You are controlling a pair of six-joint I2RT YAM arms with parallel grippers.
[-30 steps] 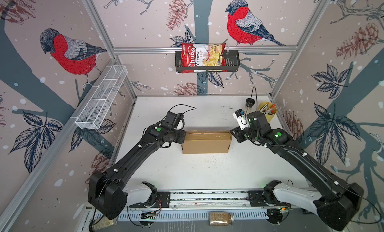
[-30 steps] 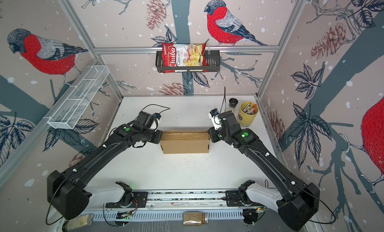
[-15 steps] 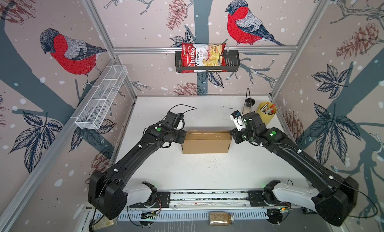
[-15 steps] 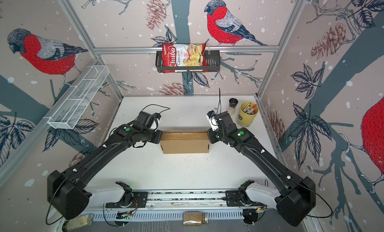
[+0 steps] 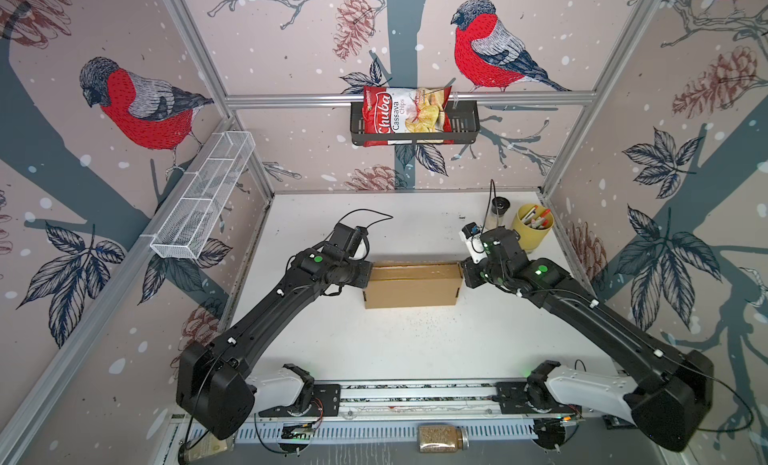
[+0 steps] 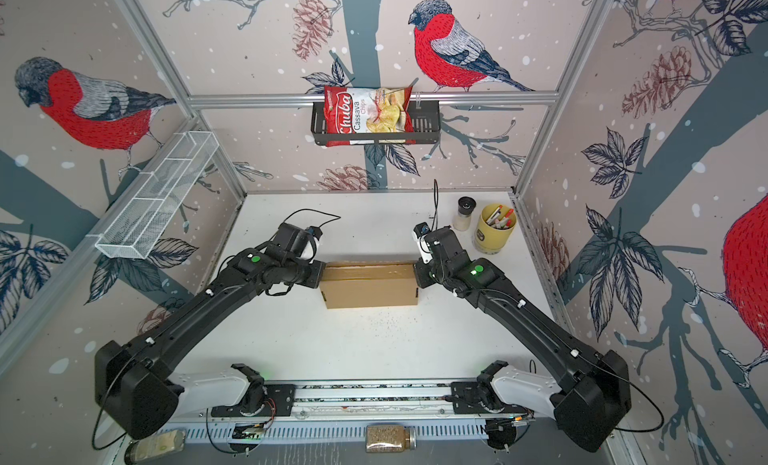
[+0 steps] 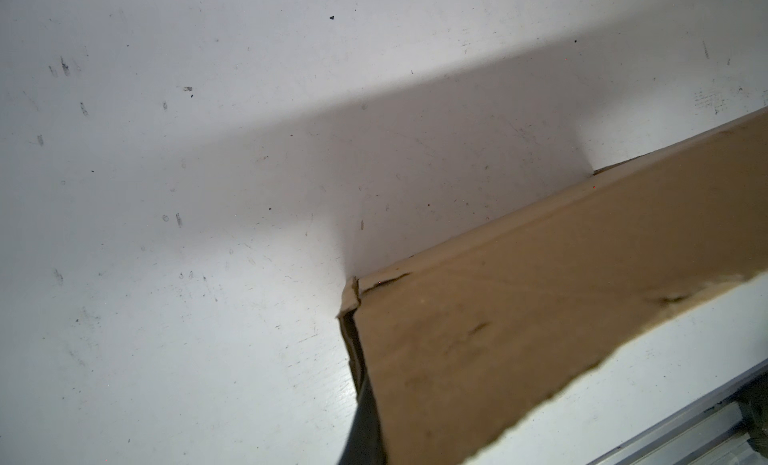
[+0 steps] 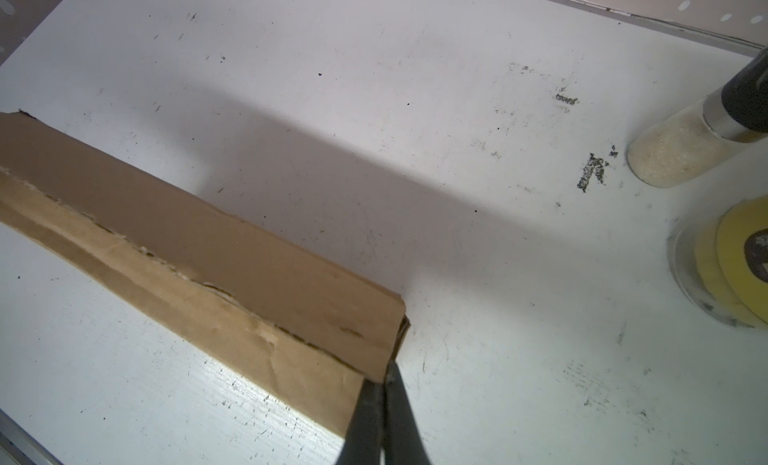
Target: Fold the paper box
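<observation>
The paper box [image 5: 411,286] [image 6: 370,286] lies mid-table as a closed, shallow brown cardboard rectangle. My left gripper [image 5: 368,276] [image 6: 322,276] is at its left end. In the left wrist view one dark finger [image 7: 365,417] runs along the end wall of the box [image 7: 540,317], and the cardboard hides the other finger. My right gripper [image 5: 464,276] [image 6: 415,276] is at the right end. In the right wrist view this gripper [image 8: 384,377] has its fingers pressed together, tips touching the box's [image 8: 208,255] end corner. I cannot tell whether either gripper pinches cardboard.
A yellow cup of pens [image 5: 532,226] and a black-lidded jar [image 5: 498,211] stand at the back right, close behind my right wrist. A black basket with a chips bag [image 5: 415,122] hangs on the back wall. A white mesh shelf [image 5: 203,197] is on the left wall.
My right gripper was already at the box's right end and its jaws have closed. The left arm and the box have stayed put.
</observation>
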